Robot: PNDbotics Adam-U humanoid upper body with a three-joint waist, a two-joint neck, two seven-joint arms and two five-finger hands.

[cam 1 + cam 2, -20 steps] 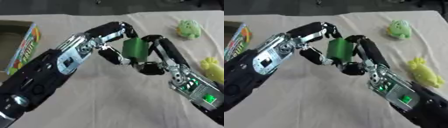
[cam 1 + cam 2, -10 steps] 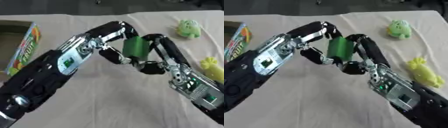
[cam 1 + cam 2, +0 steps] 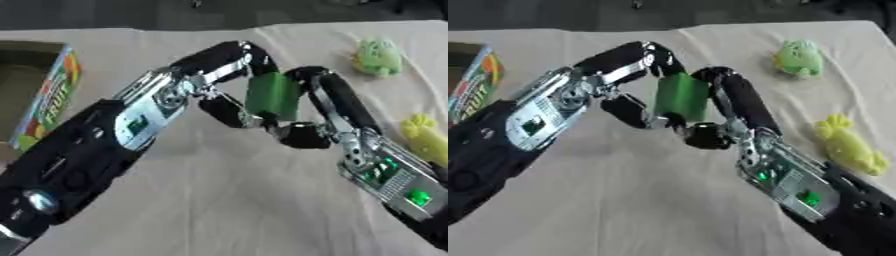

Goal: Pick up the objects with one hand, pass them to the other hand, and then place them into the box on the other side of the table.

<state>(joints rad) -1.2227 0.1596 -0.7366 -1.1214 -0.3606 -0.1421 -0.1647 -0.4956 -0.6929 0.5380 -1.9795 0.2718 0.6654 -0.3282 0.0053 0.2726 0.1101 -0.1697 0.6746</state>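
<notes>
Both hands are meeting above the middle of the tabletop (image 3: 219, 210), which is wearing a pale beige cloth. Between them: a green block (image 3: 272, 95), flat-sided, roughly rectangular, plain mid-green with no markings that can be made out, standing upright and held off the cloth.

Left hand (image 3: 229, 75) is coming in from the lower left, fingers curling over the block's top and left face, thumb reaching in from below. Right hand (image 3: 726, 107) is coming in from the lower right, fingers arching over the block's right side, thumb tucking under near the block's lower edge. Both hands are grasping the block at once; neither is showing any gap from it.

Box (image 3: 39, 95) is sitting at the left edge, open top, colourful printed side wall facing the arms. A green frog-like soft toy (image 3: 798, 57) is lying at the far right, well apart from the hands. A yellow soft toy (image 3: 849, 145) is lying just beside the right forearm.
</notes>
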